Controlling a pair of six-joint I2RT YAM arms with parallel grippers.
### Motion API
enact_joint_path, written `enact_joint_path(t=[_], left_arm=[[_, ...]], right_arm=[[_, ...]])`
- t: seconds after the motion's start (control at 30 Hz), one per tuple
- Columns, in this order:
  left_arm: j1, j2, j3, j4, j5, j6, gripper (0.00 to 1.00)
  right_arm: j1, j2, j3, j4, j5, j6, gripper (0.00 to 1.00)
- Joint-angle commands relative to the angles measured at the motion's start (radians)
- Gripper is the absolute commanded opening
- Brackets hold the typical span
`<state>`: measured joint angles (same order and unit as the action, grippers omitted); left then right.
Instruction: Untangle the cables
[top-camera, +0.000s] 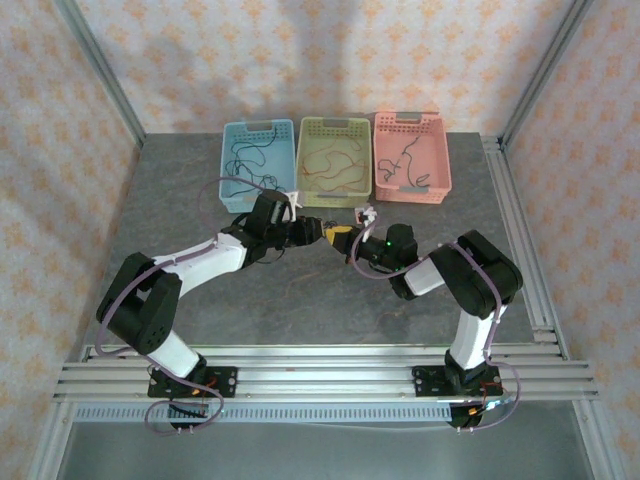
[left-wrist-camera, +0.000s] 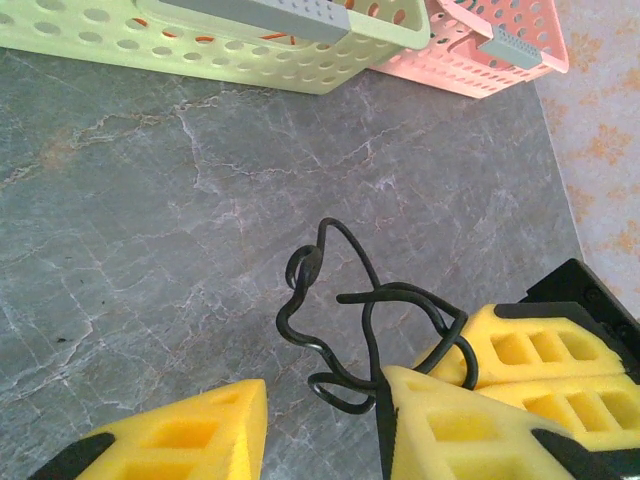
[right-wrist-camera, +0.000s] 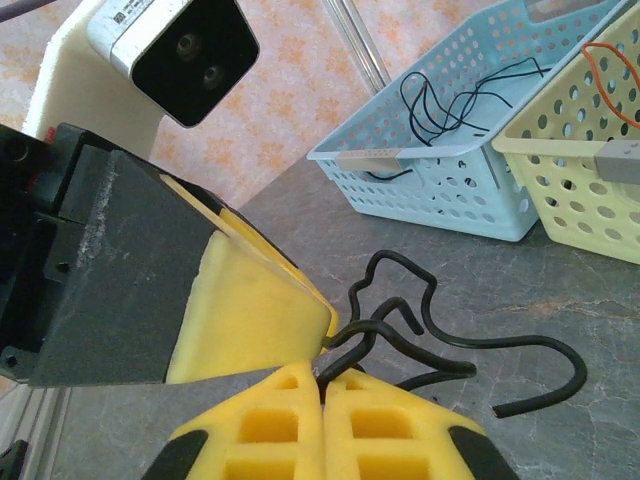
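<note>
A kinked black cable (left-wrist-camera: 340, 320) is held up in loops above the grey table (left-wrist-camera: 150, 230) between the two grippers. My right gripper (right-wrist-camera: 322, 372) is shut on one strand of this black cable (right-wrist-camera: 425, 300), whose loose end trails off to the right. My left gripper (left-wrist-camera: 322, 385) faces it with its jaws apart around the loops; the cable rests against the inner face of the right-hand finger (left-wrist-camera: 450, 425) and is clear of the other. In the top view the left gripper (top-camera: 318, 232) and the right gripper (top-camera: 346, 240) meet at mid-table.
Three baskets stand in a row at the back: a blue basket (top-camera: 232, 185) holding black cables, a green basket (top-camera: 304, 160) holding orange-red cables, and a pink basket (top-camera: 440, 165) holding a dark cable. The green basket's wall (left-wrist-camera: 200, 50) stands just beyond the loops.
</note>
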<state>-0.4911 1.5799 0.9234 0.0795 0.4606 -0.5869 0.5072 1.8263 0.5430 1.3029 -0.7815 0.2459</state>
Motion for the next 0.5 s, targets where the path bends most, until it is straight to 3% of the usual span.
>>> enact_joint_path(t=[0.0, 0.07, 0.13, 0.47], left_arm=[[-0.005, -0.003, 0.02, -0.012, -0.08, -0.024, 0.35], [-0.003, -0.014, 0.013, -0.033, -0.124, -0.026, 0.47], [-0.002, -0.023, -0.002, -0.02, -0.133, -0.04, 0.53], [0.007, -0.166, -0.061, 0.004, -0.124, -0.103, 0.59]], right_arm=[[0.011, -0.005, -0.006, 0.095, -0.045, -0.025, 0.0], [0.011, -0.006, -0.008, 0.096, -0.045, -0.025, 0.0], [0.011, -0.003, -0.006, 0.097, -0.046, -0.025, 0.0], [0.01, 0.004, 0.0, 0.095, -0.053, -0.017, 0.0]])
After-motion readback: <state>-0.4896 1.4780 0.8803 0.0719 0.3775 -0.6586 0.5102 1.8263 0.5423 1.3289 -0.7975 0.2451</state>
